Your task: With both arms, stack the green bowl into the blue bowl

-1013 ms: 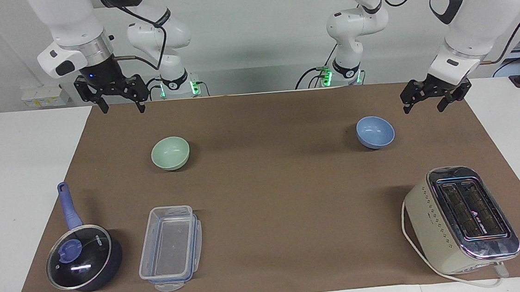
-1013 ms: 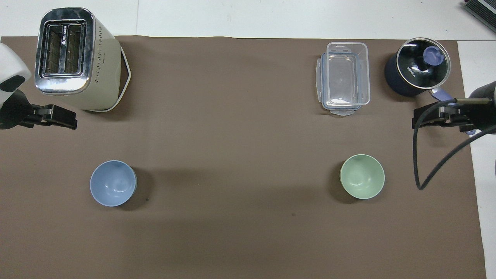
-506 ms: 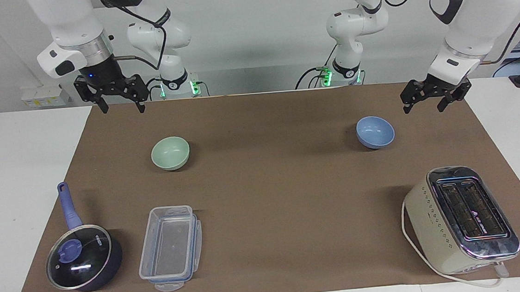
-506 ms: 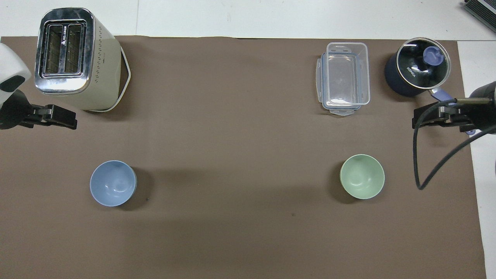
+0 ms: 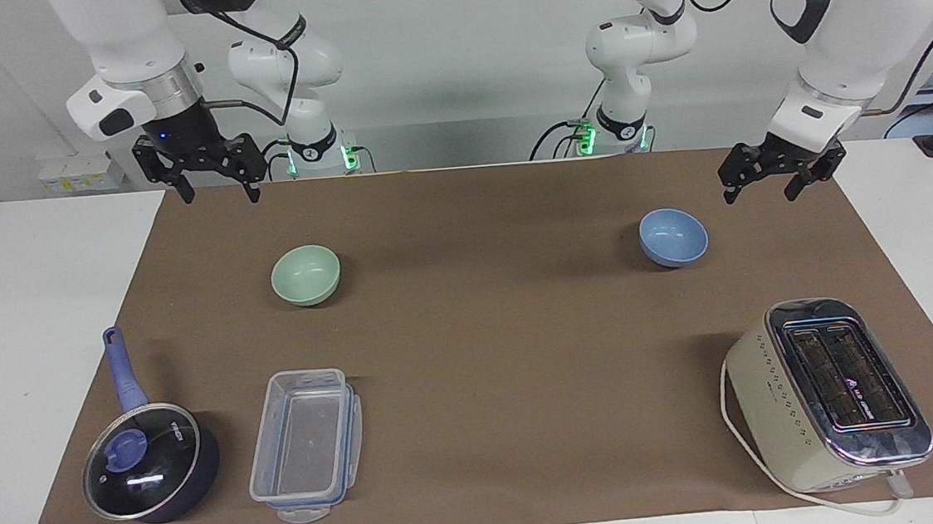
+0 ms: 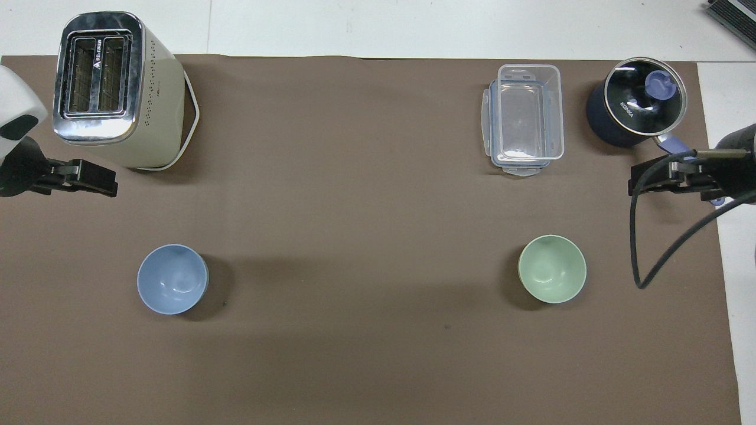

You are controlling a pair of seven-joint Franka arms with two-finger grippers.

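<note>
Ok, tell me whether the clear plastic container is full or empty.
Empty. The clear plastic container has a clear lid on it, and its bare bottom shows through in the overhead view, with nothing inside.

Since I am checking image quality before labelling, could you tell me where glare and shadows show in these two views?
Facing view: a bright streak of glare on the saucepan's glass lid and sheen on the toaster's chrome top; soft shadows lie beside the green bowl and blue bowl. Overhead view: the same lid glints, and each bowl's shadow falls toward the other bowl.

Green bowl (image 5: 306,275), blue bowl (image 5: 673,236), upright, apart.
</note>
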